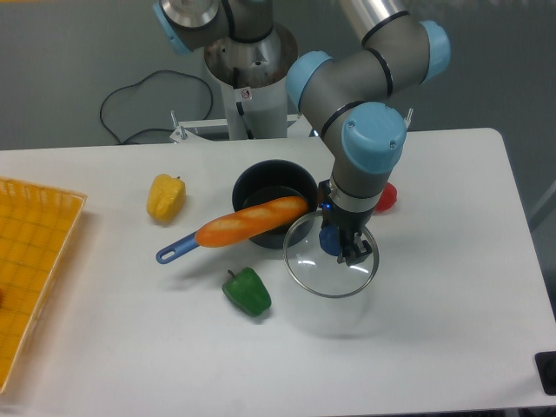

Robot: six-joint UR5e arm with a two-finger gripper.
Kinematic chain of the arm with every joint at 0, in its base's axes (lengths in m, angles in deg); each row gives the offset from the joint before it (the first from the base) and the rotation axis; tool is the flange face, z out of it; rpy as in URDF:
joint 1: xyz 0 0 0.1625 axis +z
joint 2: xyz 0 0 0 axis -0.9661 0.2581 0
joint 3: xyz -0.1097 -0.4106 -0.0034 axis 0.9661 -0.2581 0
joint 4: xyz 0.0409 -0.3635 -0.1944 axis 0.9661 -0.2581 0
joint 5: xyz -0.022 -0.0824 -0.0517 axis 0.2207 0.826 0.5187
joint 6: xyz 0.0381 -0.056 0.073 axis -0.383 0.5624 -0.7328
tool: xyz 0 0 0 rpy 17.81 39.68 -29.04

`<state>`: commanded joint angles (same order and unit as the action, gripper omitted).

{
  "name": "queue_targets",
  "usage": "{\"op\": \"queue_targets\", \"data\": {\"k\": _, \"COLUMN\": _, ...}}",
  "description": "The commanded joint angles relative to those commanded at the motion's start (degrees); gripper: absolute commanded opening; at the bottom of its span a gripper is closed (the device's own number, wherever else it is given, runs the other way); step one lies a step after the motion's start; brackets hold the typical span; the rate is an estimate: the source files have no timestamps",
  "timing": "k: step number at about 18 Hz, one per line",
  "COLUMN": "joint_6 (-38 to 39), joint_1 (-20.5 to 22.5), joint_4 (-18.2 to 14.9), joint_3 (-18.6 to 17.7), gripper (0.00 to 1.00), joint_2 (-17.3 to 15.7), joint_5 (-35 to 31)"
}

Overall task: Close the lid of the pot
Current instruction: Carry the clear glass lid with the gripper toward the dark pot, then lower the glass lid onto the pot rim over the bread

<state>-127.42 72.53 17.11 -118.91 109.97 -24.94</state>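
Observation:
The pot (271, 187) is a dark round saucepan at the table's middle, its blue handle (176, 251) pointing to the lower left. An orange bread loaf (252, 221) lies across the pot's front rim. The pot lid (321, 271), a clear glass disc with a metal rim, hangs just right of and in front of the pot, tilted and raised, with its shadow on the table below. My gripper (341, 248) points down and is shut on the lid's blue knob (328, 241).
A yellow pepper (165, 196) lies left of the pot and a green pepper (247, 292) in front of it. A red thing (387, 198) shows behind my arm. An orange tray (35, 261) stands at the left edge. A black cable lies behind the table.

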Motion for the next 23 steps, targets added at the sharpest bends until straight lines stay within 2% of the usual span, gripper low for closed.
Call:
{"op": "queue_targets", "data": {"k": 5, "joint_6": 2.3, "joint_1": 0.3, "joint_4": 0.1, "joint_3": -0.1, "gripper": 0.34, "joint_2": -0.3, "joint_5": 3.7}}
{"op": "queue_targets", "data": {"k": 12, "joint_6": 2.8, "joint_1": 0.7, "joint_4": 0.9, "joint_3": -0.6, "gripper": 0.34, "joint_2": -0.3, "joint_5": 5.5}}
{"op": "queue_targets", "data": {"k": 15, "joint_6": 3.1, "joint_1": 0.6, "joint_4": 1.0, "joint_3": -1.9, "gripper": 0.34, "joint_2": -0.4, "joint_5": 7.6}}
{"op": "queue_targets", "data": {"k": 20, "joint_6": 3.0, "joint_1": 0.4, "joint_4": 1.0, "joint_3": -3.6, "gripper": 0.34, "joint_2": -2.9, "joint_5": 10.4}}
{"op": "queue_targets", "data": {"k": 23, "joint_6": 2.5, "joint_1": 0.4, "joint_4": 1.1, "joint_3": -6.8, "gripper": 0.34, "joint_2": -4.7, "joint_5": 10.9}}
